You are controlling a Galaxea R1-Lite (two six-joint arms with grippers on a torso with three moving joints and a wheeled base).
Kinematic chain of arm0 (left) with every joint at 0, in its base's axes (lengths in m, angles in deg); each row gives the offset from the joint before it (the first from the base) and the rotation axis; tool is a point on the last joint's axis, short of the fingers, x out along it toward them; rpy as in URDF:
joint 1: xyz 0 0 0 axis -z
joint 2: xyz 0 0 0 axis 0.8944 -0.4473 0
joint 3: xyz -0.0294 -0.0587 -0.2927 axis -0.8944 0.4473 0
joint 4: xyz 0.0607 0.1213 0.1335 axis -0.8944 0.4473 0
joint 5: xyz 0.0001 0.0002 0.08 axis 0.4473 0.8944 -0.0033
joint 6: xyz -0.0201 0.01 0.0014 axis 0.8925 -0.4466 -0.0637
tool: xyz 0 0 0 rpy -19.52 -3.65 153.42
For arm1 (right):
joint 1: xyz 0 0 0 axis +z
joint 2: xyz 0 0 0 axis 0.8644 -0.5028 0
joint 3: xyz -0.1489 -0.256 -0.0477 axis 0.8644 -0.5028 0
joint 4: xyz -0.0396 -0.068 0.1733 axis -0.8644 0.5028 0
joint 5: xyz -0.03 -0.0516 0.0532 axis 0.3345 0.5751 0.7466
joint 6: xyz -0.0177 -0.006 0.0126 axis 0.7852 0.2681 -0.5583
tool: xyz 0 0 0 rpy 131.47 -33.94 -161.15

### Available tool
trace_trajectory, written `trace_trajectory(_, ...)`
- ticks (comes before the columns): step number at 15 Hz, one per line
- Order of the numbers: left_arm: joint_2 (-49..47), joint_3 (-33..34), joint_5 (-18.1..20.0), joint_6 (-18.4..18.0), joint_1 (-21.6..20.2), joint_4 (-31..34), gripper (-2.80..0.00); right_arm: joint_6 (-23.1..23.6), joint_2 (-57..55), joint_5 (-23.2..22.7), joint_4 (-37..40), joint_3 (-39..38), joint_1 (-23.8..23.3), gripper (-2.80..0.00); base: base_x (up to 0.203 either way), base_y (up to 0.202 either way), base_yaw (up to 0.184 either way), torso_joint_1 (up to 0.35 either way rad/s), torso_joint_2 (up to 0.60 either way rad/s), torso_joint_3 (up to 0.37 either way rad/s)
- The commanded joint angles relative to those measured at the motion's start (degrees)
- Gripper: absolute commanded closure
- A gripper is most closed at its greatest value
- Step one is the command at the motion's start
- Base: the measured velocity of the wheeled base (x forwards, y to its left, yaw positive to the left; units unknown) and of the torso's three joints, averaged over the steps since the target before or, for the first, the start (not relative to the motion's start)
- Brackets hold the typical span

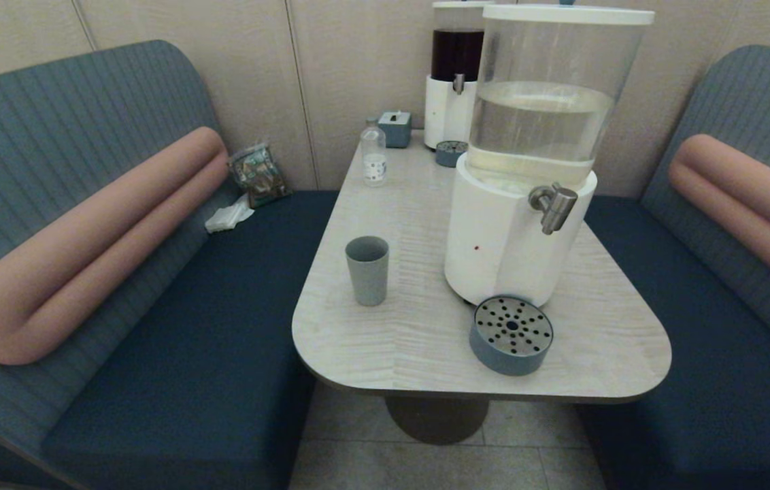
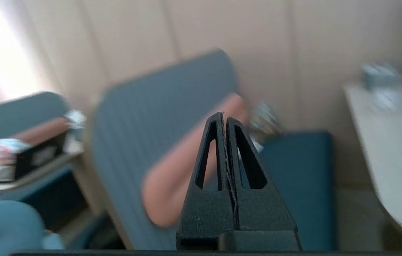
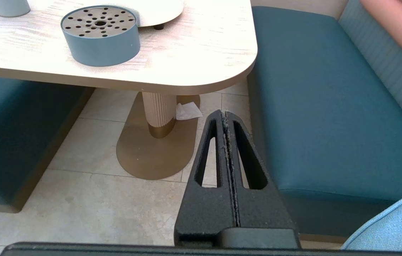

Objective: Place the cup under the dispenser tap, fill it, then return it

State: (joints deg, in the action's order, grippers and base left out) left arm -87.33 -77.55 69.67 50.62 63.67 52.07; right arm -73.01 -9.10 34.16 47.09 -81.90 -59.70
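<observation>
The grey-blue cup (image 1: 367,269) stands upright on the pale wooden table (image 1: 412,340), left of the large white-based dispenser (image 1: 521,163); its base shows at the edge of the right wrist view (image 3: 9,6). The brushed-steel tap (image 1: 552,206) juts from the dispenser's front right, above and behind the round drip tray (image 1: 511,334) (image 3: 100,33). Neither arm appears in the head view. My left gripper (image 2: 224,115) is shut and empty, off the table's left side facing the bench. My right gripper (image 3: 224,113) is shut and empty, at about table height or higher, near the table's front right corner.
A small clear bottle (image 1: 373,155), a grey box (image 1: 395,128), a second small tray (image 1: 451,152) and a dark-liquid dispenser (image 1: 456,75) stand at the table's far end. Blue benches (image 1: 208,340) (image 3: 321,106) flank the table. A tissue (image 3: 188,111) lies by the table's pedestal (image 3: 158,113).
</observation>
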Motion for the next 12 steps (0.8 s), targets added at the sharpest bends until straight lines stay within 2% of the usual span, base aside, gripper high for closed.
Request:
trace_trajectory(1,6.93,1.62,2.06,0.61,-0.27,4.83,0.00,0.03,-0.05,0.02,-0.02,0.00,0.06,0.00,0.000,0.000,0.000,0.000,0.00,0.000)
trace_trajectory(3,9.62,5.93,5.22,5.88,-0.32,10.26,0.00,0.03,-0.05,0.02,-0.02,0.00,0.07,0.00,0.000,0.000,0.000,0.000,0.00,0.000)
trace_trajectory(5,9.92,9.88,6.43,12.38,-0.33,11.89,0.00,0.03,-0.05,0.02,-0.02,0.00,0.07,0.00,0.000,0.000,0.000,0.000,0.00,0.000)
trace_trajectory(6,9.95,12.43,7.00,14.27,-0.33,12.04,0.00,0.12,-0.05,0.02,-0.02,0.00,0.07,0.00,0.000,0.000,0.000,0.000,0.00,0.000)
trace_trajectory(9,9.97,19.60,9.73,16.58,-0.33,11.78,0.00,0.03,-0.05,0.02,-0.02,0.00,0.01,0.00,0.000,0.000,0.000,0.000,0.00,0.000)
trace_trajectory(10,9.97,20.69,11.37,18.12,-0.33,11.99,0.00,0.03,-0.05,0.02,-0.02,0.00,0.00,0.00,0.000,0.000,0.000,0.000,0.00,0.000)
trace_trajectory(12,9.97,20.94,13.66,18.76,-0.33,12.64,0.00,0.06,-0.05,0.02,-0.02,0.00,0.06,0.00,0.000,0.000,0.000,0.000,0.00,0.000)
